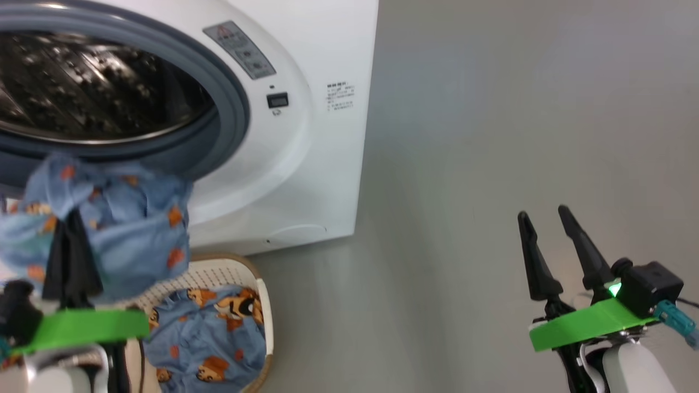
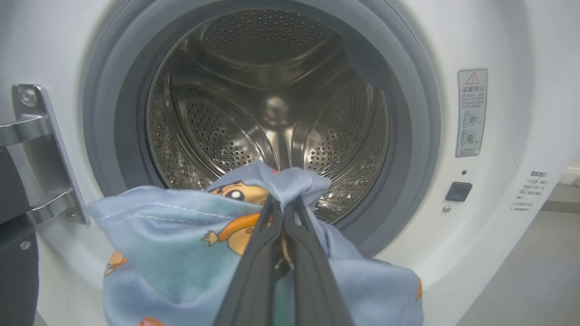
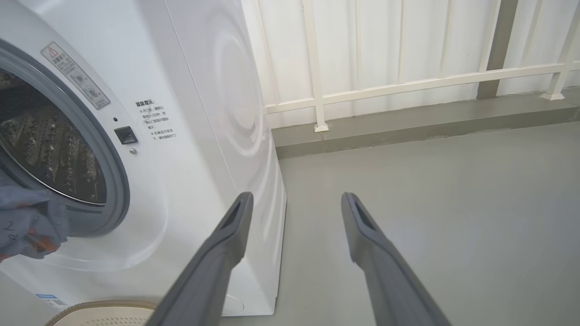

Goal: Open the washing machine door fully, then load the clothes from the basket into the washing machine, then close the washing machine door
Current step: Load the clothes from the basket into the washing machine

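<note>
- At the washer's [image 2: 498, 54] mouth, our left gripper [image 2: 284, 204] is clamped on one garment [image 2: 181, 226] (door [image 2: 16, 271] open).
- More clothes [image 1: 207, 338] lie in the near basket [image 1: 232, 261].
- We must finish loading, then shut the door.

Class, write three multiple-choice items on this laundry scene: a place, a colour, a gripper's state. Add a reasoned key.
1. Where does the basket stand relative to the washing machine?
A) on top of it
B) on the floor in front of it
C) inside it

2. What main colour are the clothes held by the left gripper?
A) red
B) white
C) light blue

3. How is the right gripper?
A) open, holding nothing
B) shut on clothes
C) shut on the basket

Key: 1 B, it sits on the floor below the machine's front; 2 C, blue fabric, orange figures; 3 A, fingers apart, nothing between them.
</note>
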